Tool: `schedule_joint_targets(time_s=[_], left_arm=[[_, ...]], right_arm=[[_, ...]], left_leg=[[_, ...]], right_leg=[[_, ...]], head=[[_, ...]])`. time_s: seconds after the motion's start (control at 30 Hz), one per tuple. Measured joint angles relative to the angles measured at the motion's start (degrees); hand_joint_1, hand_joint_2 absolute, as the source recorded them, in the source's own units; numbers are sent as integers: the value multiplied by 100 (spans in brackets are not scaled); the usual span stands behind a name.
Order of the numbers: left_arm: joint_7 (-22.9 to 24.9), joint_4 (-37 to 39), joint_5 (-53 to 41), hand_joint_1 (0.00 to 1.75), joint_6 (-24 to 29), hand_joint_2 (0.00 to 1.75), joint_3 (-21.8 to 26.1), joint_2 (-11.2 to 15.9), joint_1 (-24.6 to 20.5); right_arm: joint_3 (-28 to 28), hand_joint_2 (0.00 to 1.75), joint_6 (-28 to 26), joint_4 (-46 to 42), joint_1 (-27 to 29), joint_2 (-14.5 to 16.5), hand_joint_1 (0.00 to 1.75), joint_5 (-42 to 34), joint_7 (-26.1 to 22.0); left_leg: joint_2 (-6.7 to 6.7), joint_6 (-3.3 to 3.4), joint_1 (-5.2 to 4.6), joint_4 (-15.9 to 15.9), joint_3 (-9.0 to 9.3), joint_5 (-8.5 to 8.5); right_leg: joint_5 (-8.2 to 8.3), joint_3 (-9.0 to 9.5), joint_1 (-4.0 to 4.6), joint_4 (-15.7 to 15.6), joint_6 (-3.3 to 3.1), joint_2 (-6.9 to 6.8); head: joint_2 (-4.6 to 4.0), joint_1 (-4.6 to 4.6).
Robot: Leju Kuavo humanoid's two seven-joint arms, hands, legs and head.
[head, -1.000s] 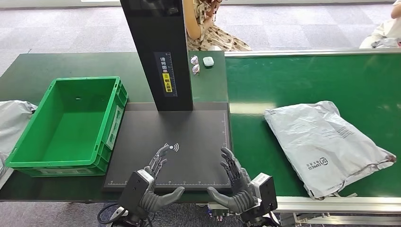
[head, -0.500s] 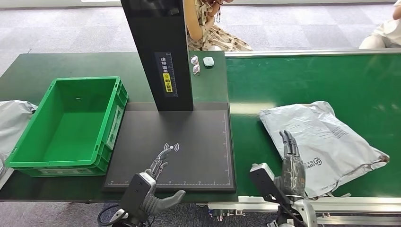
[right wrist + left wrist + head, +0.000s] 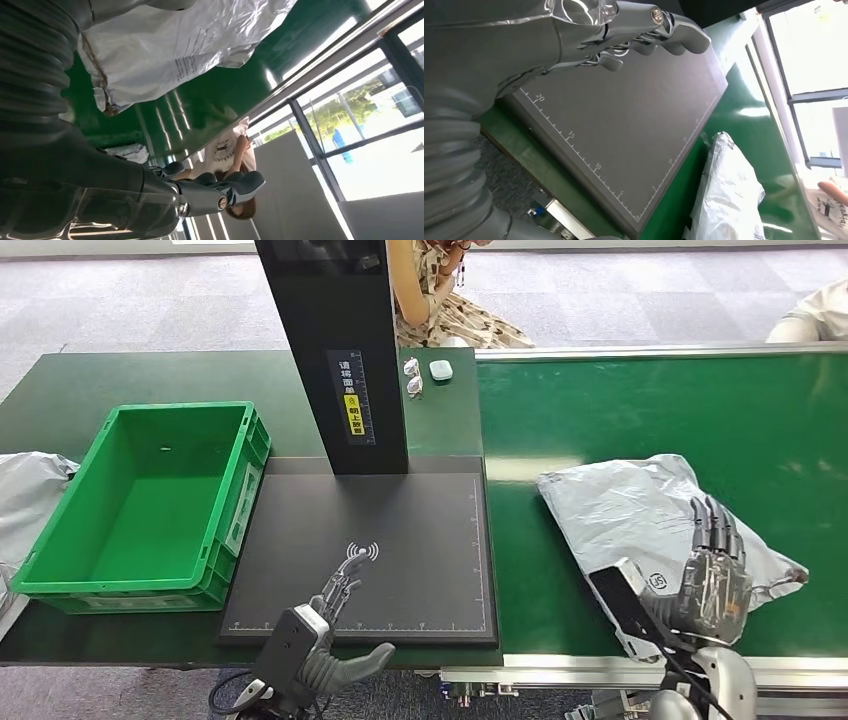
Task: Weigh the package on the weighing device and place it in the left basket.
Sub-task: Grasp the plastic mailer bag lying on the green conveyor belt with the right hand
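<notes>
A grey plastic mailer package lies on the green conveyor belt, right of the black weighing plate. It also appears in the left wrist view and the right wrist view. My right hand is raised over the package's near right part, fingers straight and apart, holding nothing. My left hand hovers open at the front edge of the weighing plate. The green basket stands empty to the left of the plate.
A black column rises at the back of the weighing plate. Small items lie beside it. Another grey bag lies left of the basket. A person sits behind the table; another is at the far right.
My right hand has swung from the front of the weighing plate rightward and now stands over the package. The package has drifted slightly left on the belt. My left hand stayed put.
</notes>
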Motion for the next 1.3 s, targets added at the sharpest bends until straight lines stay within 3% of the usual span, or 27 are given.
schedule_joint_targets(time_s=[0.17,0.27,0.4,0.63,0.87,1.03,1.3], left_arm=[[-8,71,53,0,-53,175,-5,1,-56],[-12,104,89,0,-89,175,-6,4,-93],[-14,110,127,0,-120,175,-5,20,-98],[-14,110,148,0,-183,175,-4,23,-98],[-14,113,150,0,-197,175,-4,23,-99],[-14,133,160,0,-195,175,1,23,-101],[-18,216,240,0,-196,175,22,39,-138]], right_arm=[[-374,175,334,492,-301,-445,0,50,192],[-489,175,1094,836,-503,-657,0,-518,67],[-527,175,2171,1298,-809,-1039,0,-1638,-453],[-315,175,2616,1862,-1418,-1584,0,-2027,-719],[145,175,2226,2241,-1961,-1765,0,-1734,-724],[362,175,2281,2523,-2182,-1796,0,-1713,-721],[790,175,3830,3015,-2337,-1799,0,-2412,-753]], left_leg=[[0,0,-1,2,0,0],[1,0,-1,2,0,0],[-2,2,-1,2,-1,2],[-2,4,-1,2,-2,3],[-3,6,-1,2,-1,5],[-4,6,-1,2,-2,5],[-9,6,-1,2,-3,5]], right_leg=[[3,1,-3,0,4,1],[3,0,-4,0,3,1],[4,0,-4,0,2,-3],[4,1,-4,1,2,-3],[4,1,-4,2,2,-4],[4,1,-3,2,2,-5],[4,1,-3,2,2,-8]], head=[[0,0],[0,0],[0,-1],[0,-2],[0,-2],[0,-2],[0,-2]])
